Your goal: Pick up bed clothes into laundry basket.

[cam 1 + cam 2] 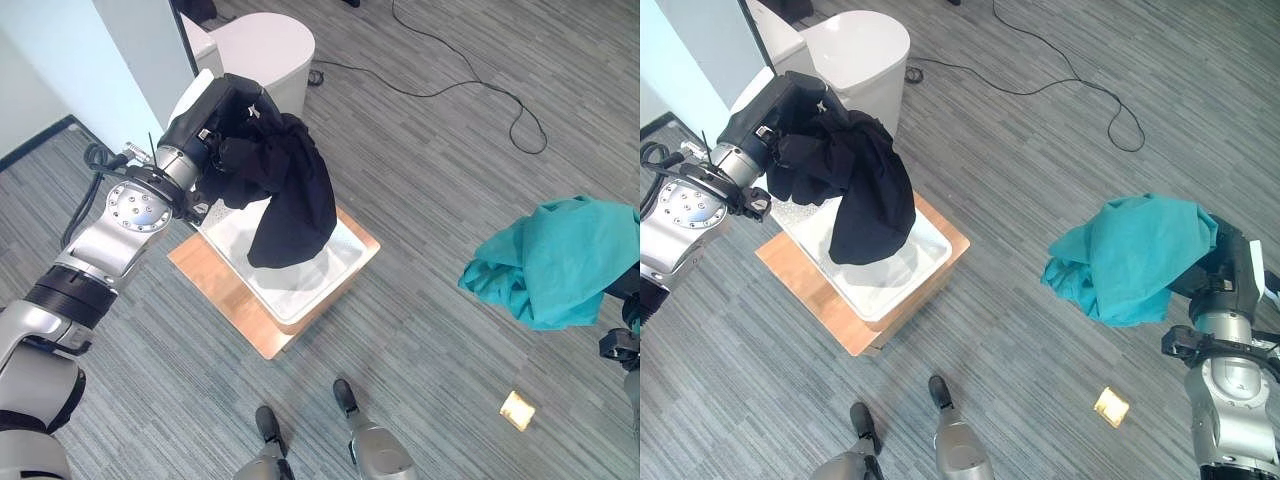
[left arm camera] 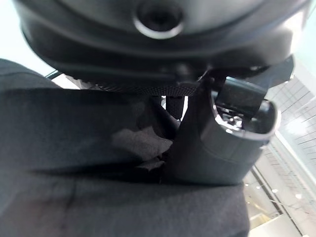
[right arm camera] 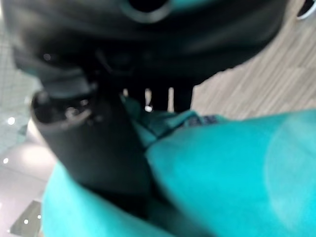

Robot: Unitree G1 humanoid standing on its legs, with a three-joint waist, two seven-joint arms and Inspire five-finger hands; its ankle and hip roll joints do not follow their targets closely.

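Left eye view shows your left hand clenched on a black soft cloth garment, which hangs down from the hand over the white rectangular plastic laundry basket. The basket stands on a low wooden square platform, near a white round stool. The lower end of the black garment hangs above the basket.

Your right hand is well apart, on the right side, and it grasps a teal crumpled cloth garment that hangs above the grey striped floor. A small yellow flat object lies on the floor near it.

Both garments look light, limp and not fragile. They fold and slide easily, so you should take a thick bunch of cloth, not a thin edge. Loose parts can drape over the basket's rim.
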